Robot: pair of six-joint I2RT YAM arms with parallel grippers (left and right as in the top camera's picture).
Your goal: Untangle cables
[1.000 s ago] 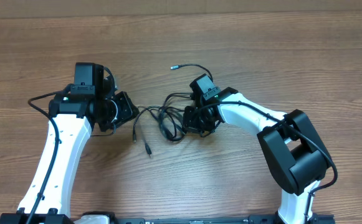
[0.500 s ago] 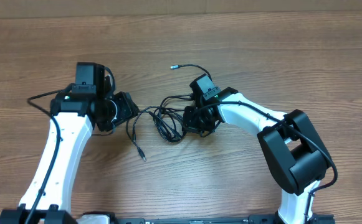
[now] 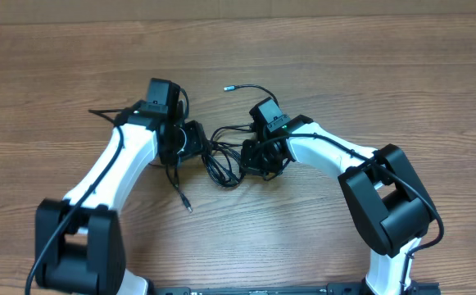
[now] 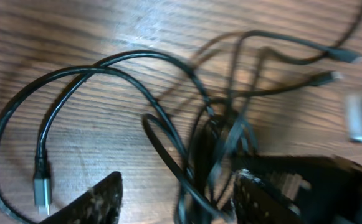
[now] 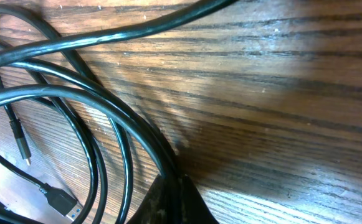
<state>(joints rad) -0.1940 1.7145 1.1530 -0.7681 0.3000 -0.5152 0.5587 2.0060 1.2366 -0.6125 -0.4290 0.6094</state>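
Observation:
The cables [image 3: 224, 164] lie in a black tangle on the wooden table between my two grippers. One plug tip [image 3: 229, 87] reaches toward the far side and another plug [image 3: 188, 206] trails toward the near side. My left gripper [image 3: 201, 144] sits at the tangle's left edge. In the left wrist view the left gripper [image 4: 181, 205] is open, and several strands [image 4: 218, 149] pass between its fingers, close to the right finger [image 4: 261, 199]. A loop with a silvery plug [image 4: 40, 190] lies to the left. My right gripper [image 5: 176, 190] is shut on one cable [image 5: 137, 134] at the tangle's right side [image 3: 254, 157].
The right arm's white link [image 3: 328, 152] and its black base [image 3: 389, 205] stand right of the tangle. The left arm [image 3: 106, 176] slants up from the near left. A blue-tipped USB plug [image 5: 59, 200] lies near the right gripper. Bare wood surrounds the cables.
My left arm has swung right, bringing its gripper from the left of the loose loop up to the tangle's edge. The near plug end shifted slightly left. The right arm has stayed still.

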